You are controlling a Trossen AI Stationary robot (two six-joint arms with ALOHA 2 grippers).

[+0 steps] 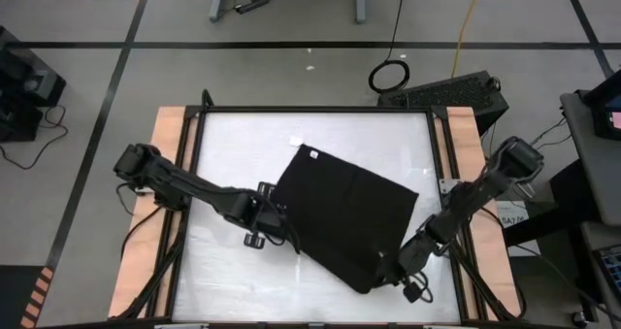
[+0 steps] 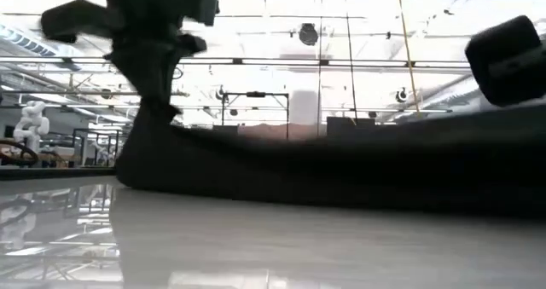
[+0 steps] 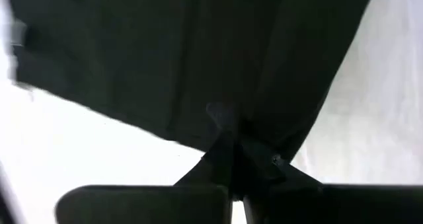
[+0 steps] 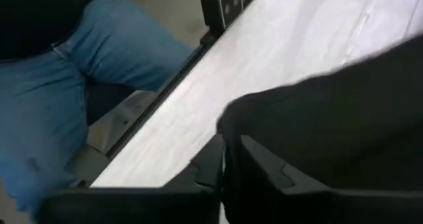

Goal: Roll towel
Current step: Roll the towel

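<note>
The left gripper [image 1: 288,229] is clamped on the towel [image 1: 344,213] at its left edge — the left wrist view shows the fingers [image 3: 228,161] pinched together on a puckered fold. The right gripper [image 1: 388,268] sits at the towel's near corner, fingers nearly together on the cloth's edge [image 4: 228,128]. The towel lies spread, skewed, on the white table [image 1: 233,154]. A person's jeans [image 4: 73,78] stand beside the table.

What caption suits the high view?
Both arms grip the black towel at opposite edges on the white table.
</note>
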